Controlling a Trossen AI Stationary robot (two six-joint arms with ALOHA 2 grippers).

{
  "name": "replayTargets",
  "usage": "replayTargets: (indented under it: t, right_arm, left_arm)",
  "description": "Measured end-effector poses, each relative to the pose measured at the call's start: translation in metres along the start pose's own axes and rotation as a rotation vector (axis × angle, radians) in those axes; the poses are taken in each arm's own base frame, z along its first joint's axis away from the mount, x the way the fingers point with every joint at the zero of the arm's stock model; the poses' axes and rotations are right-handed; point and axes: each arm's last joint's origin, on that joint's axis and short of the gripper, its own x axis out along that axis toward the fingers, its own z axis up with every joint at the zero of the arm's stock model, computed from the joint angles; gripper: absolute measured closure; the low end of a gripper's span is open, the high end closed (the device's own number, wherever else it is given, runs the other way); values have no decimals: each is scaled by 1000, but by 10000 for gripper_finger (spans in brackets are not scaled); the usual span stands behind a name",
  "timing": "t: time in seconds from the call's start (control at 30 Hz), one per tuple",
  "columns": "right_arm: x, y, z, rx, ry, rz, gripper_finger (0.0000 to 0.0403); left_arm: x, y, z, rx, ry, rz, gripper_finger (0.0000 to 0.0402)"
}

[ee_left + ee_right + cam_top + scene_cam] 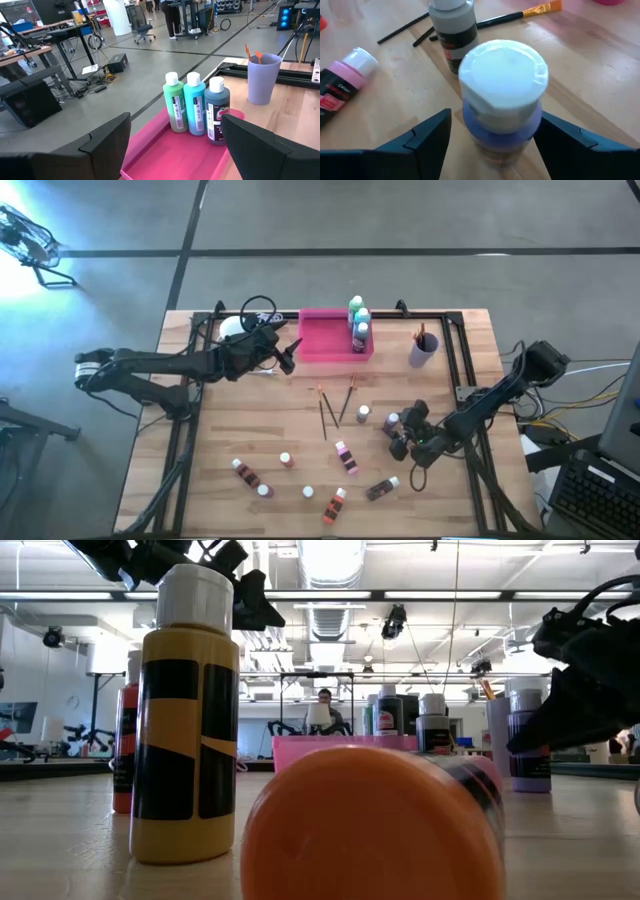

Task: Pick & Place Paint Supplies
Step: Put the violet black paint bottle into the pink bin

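Jaws of the right gripper [490, 137] stand spread either side of an upright purple bottle [502, 107] on the bench [250, 435], apparently lined up to grasp it. Left gripper [175, 145], jaws also spread and empty, hovers just left of the pink tray [167, 150], where three bottles [196, 110] already stand, likely its drop-off place.

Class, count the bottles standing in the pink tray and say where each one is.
3, in a row at one end of the pink tray: green bottle, light blue bottle, dark bottle. None seem hidden.

Probably a lab: office chair [141, 22], equipment racks [192, 17] (concrete floor).
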Motion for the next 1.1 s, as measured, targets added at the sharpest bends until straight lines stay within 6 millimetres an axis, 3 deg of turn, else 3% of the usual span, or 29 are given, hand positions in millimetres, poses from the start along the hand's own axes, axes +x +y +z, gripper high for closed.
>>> replayTargets:
  t: [1.1]
  right_arm:
    - [4,0,0,-13,-57,-36,246]
  left_arm:
    - [0,0,0,-5,1,0,90]
